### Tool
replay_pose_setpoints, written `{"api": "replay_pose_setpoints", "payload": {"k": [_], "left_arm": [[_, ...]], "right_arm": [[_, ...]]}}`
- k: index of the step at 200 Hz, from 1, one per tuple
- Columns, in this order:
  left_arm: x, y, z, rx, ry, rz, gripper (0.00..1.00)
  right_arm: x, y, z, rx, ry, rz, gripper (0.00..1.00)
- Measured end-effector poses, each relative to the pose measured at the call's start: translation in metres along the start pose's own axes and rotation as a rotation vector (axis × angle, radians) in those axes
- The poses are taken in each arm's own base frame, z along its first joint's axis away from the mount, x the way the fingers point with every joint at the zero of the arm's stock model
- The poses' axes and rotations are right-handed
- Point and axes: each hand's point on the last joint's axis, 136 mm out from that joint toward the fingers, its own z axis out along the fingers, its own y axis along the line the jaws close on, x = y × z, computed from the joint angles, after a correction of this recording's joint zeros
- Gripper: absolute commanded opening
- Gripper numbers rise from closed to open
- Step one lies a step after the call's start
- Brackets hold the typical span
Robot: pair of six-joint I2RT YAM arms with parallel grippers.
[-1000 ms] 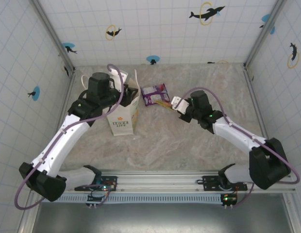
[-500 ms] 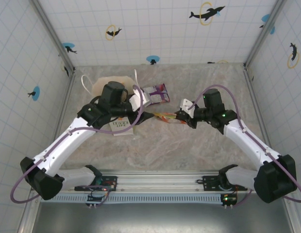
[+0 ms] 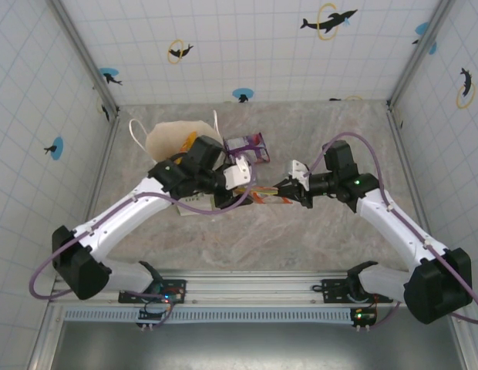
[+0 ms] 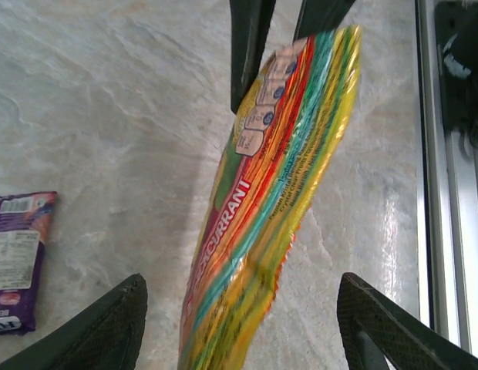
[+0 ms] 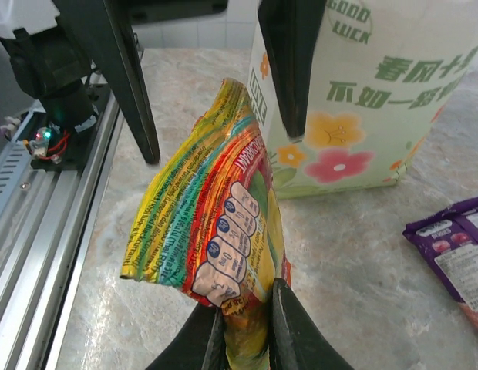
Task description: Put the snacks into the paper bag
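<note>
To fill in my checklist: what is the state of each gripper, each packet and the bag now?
right gripper, shut on striped packet
left gripper, open around striped packet
striped packet, held off table
purple packet, lying flat on table
paper bag, upright, mouth open

Striped packet point(image 4: 262, 231) between left tool's point(image 4: 239, 308) spread fingers point(image 4: 108, 327); paper bag point(image 3: 171, 137) behind.

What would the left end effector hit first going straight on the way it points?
Probably the striped snack packet, which sits between the left end effector's open fingers; beyond it, the right end effector pinching the packet's far end.
</note>
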Motion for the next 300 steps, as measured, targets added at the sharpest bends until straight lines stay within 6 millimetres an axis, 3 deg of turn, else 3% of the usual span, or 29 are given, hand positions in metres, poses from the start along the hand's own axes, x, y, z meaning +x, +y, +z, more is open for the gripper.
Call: {"api": "replay_pose_setpoints", "payload": {"k": [55,113,134,148,160,199,248,300], "left_arm": [[-0.002,-0.008,0.014,0.016,0.050,0.051,0.56],[-0.004,-0.007,0.017,0.011,0.057,0.080,0.20],[-0.004,-0.007,0.017,0.009,0.058,0.082,0.15],[-0.005,-0.005,0.017,0.001,0.057,0.083,0.13],[-0.005,-0.003,0.017,-0.010,0.057,0.082,0.11],[-0.011,0.011,0.013,-0.093,0.047,0.046,0.08],[-0.039,0.040,-0.019,-0.293,-0.042,-0.048,0.06],[-0.083,0.084,-0.090,-0.609,-0.209,-0.227,0.07]], "right_arm": [[-0.008,0.004,-0.001,-0.028,-0.030,-0.009,0.00],[-0.010,0.007,-0.001,-0.047,-0.044,-0.009,0.00],[-0.010,0.006,-0.001,-0.047,-0.044,-0.013,0.00],[-0.010,0.006,-0.001,-0.044,-0.043,-0.014,0.14],[-0.010,0.004,-0.001,-0.033,-0.040,-0.018,0.33],[-0.006,-0.009,-0.015,0.117,-0.076,-0.017,0.50],[0.004,-0.037,-0.047,0.399,-0.207,0.095,0.54],[-0.003,-0.054,-0.058,0.498,-0.272,0.161,0.53]]}}
